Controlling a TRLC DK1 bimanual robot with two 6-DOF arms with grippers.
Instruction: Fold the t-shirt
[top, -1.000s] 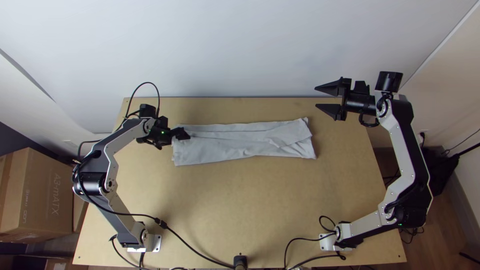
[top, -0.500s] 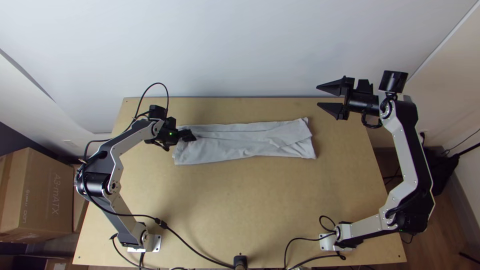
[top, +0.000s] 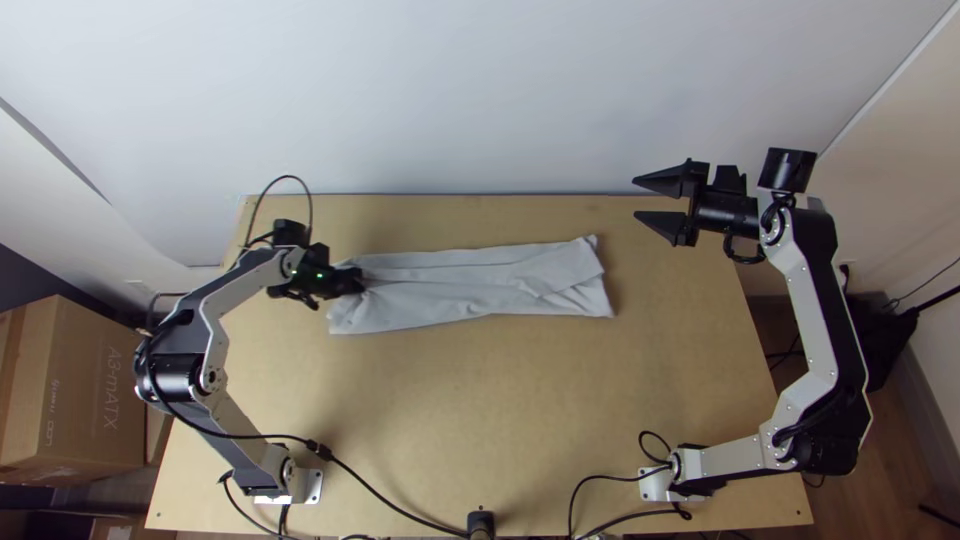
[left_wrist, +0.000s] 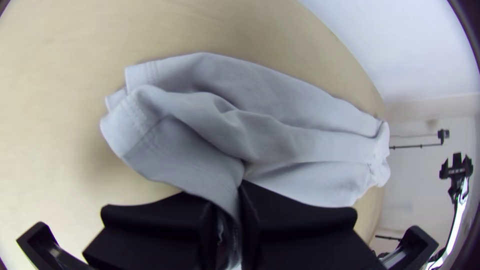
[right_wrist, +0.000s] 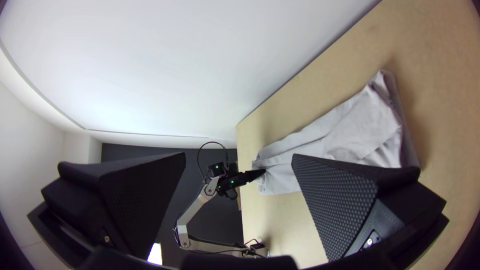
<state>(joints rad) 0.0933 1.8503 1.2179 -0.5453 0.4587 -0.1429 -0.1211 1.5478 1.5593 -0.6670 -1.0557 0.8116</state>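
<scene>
Evidently, we found the t-shirt (top: 480, 285) folded into a long strip and judged crosswise folding outstanding; the left fingers (left_wrist: 295, 215) pinched its left end, the right fingers (right_wrist: 340, 200) stood wide apart, empty.

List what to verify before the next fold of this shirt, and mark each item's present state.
1. Left pincer gripping the shirt: ok, it is shut on cloth near one end of the strip.
2. Every layer at that end caught in the grip: cannot tell.
3. Cloth smooth around the grip: not ok, creases run out from it.
4. Shirt within the edges of the table: ok.
5. Right pincer open and off the cloth: ok.
6. Strip's top surface flat along its length: not ok, ridges and wrinkles show.
</scene>
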